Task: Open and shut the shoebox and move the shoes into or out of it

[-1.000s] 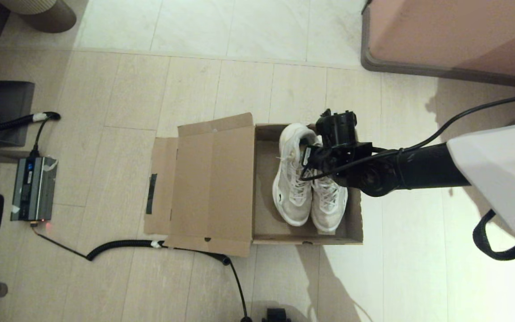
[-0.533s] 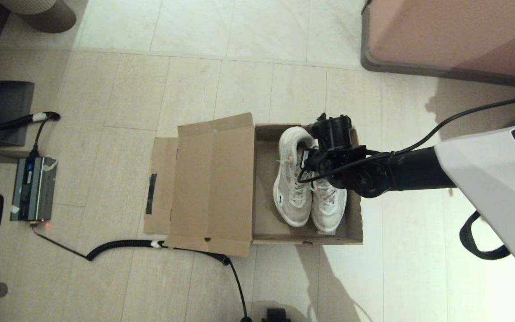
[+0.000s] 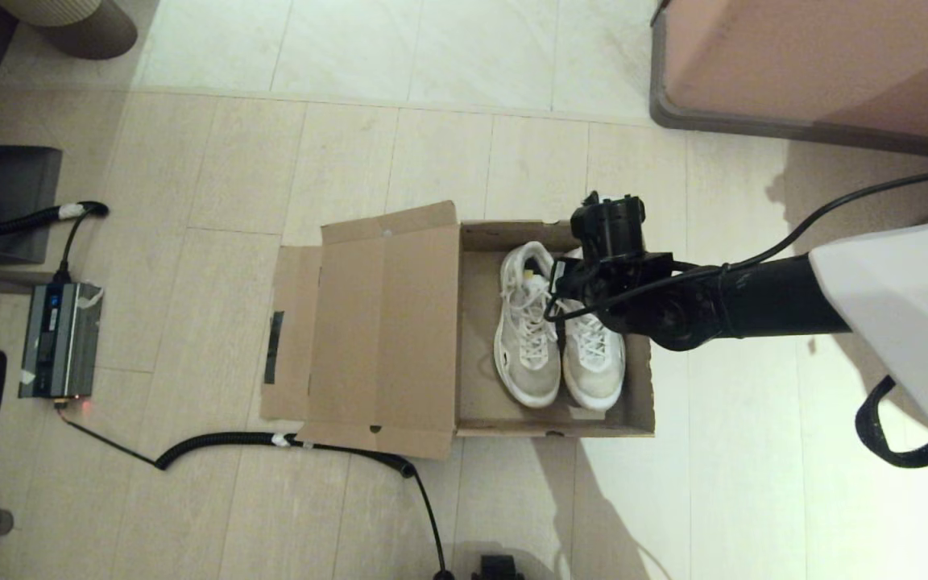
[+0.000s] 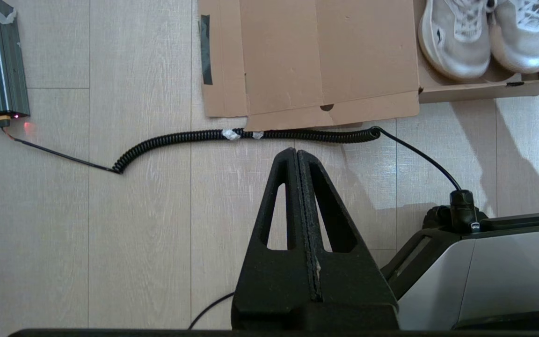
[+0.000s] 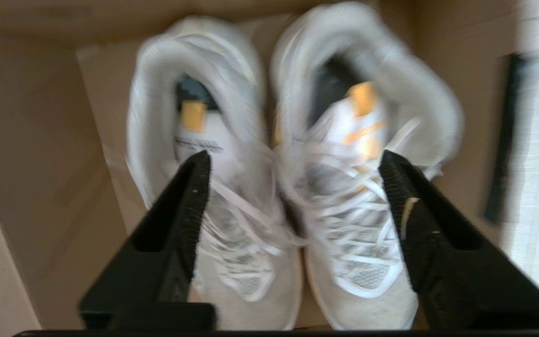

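Shoebox plain brown, dark tape strip; shoes white, off-white, yellowish insole marks; floor pale beige.

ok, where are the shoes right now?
In the head view the shoes sit side by side inside the open shoebox, against its right wall, lid flap lying to the left. The right tool hangs open above them.

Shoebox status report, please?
Right pincer open above shoes. Left pincer shut, parked. Shoebox open, lid flat. No obstruction.
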`<state>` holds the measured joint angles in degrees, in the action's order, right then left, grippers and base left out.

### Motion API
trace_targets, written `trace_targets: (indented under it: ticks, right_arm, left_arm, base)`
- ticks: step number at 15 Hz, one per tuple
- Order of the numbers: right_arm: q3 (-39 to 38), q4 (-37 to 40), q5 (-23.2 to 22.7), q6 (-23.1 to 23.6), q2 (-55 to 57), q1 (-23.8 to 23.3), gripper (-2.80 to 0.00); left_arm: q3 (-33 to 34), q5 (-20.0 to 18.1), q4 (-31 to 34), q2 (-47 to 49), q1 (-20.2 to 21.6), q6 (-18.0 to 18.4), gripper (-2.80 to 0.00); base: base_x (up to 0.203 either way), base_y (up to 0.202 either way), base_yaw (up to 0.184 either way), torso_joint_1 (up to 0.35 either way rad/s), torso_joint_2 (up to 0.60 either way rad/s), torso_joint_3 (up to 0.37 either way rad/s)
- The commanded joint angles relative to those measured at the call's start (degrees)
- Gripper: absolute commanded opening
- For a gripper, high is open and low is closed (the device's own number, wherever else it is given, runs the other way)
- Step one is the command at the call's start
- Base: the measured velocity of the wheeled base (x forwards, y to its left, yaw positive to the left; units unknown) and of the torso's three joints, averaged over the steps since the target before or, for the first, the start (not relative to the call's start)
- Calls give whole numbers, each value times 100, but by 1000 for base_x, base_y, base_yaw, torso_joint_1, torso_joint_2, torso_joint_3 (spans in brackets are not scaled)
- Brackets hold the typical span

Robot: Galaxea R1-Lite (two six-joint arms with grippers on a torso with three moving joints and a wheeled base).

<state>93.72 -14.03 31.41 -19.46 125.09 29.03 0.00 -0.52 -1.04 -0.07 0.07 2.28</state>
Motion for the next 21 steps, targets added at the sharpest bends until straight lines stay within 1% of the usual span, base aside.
trace_targets:
  ticks: [1, 2, 4, 6, 7, 8, 9, 10, 11, 12, 13, 14, 16, 17, 19, 20, 21]
  right_arm:
    - [-227, -4, 27, -9, -501, 16, 0]
    - [-427, 3, 33, 0, -859, 27, -280]
    - [-927, 17, 35, 53, -1720, 36, -280]
    - [-1801, 16, 24, 275, -2946, 19, -280]
    - [-2316, 14, 13, 392, -3632, -92, -280]
    - [-2899, 12, 4, 516, -4339, -418, -280]
    - [-3397, 9, -6, 633, -4935, -918, -280]
    - [-3896, 13, -33, 720, -5642, -1613, -280]
    - [-4437, 33, -113, 766, -6401, -2115, -280]
    - [-5002, 104, -264, 846, -7119, -2363, -280]
    - [-5702, 261, -541, 1033, -7887, -2544, -280]
    - [-6506, 484, -923, 1296, -8649, -2691, -280]
    - [-8065, 871, -1601, 1750, -9778, -2901, -280]
    - [-8641, 1014, -1911, 1935, -10295, -2978, -280]
    - [-9195, 1275, -2813, 2163, -11044, -3080, -280]
    - [-9311, 1336, -3026, 2185, -11319, -3064, -280]
    - [-9347, 1369, -3103, 2186, -11558, -3029, -280]
  left_arm:
    - [44, 0, -2, 7, 1, 1, -280]
    - [44, 0, -2, 7, 1, 1, -280]
    - [44, 0, -2, 7, 1, 1, -280]
    - [44, -9, -2, 7, 1, 1, -280]
    - [44, 0, -2, 7, 1, 1, -280]
    - [44, 0, -2, 7, 1, 1, -280]
    - [44, 0, -2, 7, 1, 1, -280]
    - [44, 0, -2, 7, 1, 1, -280]
    - [44, 0, -2, 7, 1, 1, -280]
    - [44, 0, -2, 7, 1, 1, -280]
    - [44, 0, -2, 7, 1, 1, -280]
    - [44, -9, -2, 7, 1, 1, -280]
    - [44, 0, -2, 7, 1, 1, -280]
    - [44, 0, -2, 7, 1, -8, -280]
    - [44, 0, -2, 7, 1, -8, -280]
    - [44, 8, -2, 7, 1, -26, -280]
    - [44, 8, -2, 7, 1, -30, -280]
  base:
    - [0, 0, 0, 0, 0, 0]
    - [0, 0, 0, 0, 0, 0]
    - [0, 0, 0, 0, 0, 0]
    - [0, 0, 0, 0, 0, 0]
    - [0, 0, 0, 0, 0, 0]
    - [0, 0, 0, 0, 0, 0]
    - [0, 0, 0, 0, 0, 0]
    - [0, 0, 0, 0, 0, 0]
    - [0, 0, 0, 0, 0, 0]
    - [0, 0, 0, 0, 0, 0]
    - [0, 0, 0, 0, 0, 0]
    - [0, 0, 0, 0, 0, 0]
    - [0, 0, 0, 0, 0, 0]
    - [0, 0, 0, 0, 0, 0]
    - [0, 0, 0, 0, 0, 0]
    - [0, 0, 0, 0, 0, 0]
    - [0, 0, 0, 0, 0, 0]
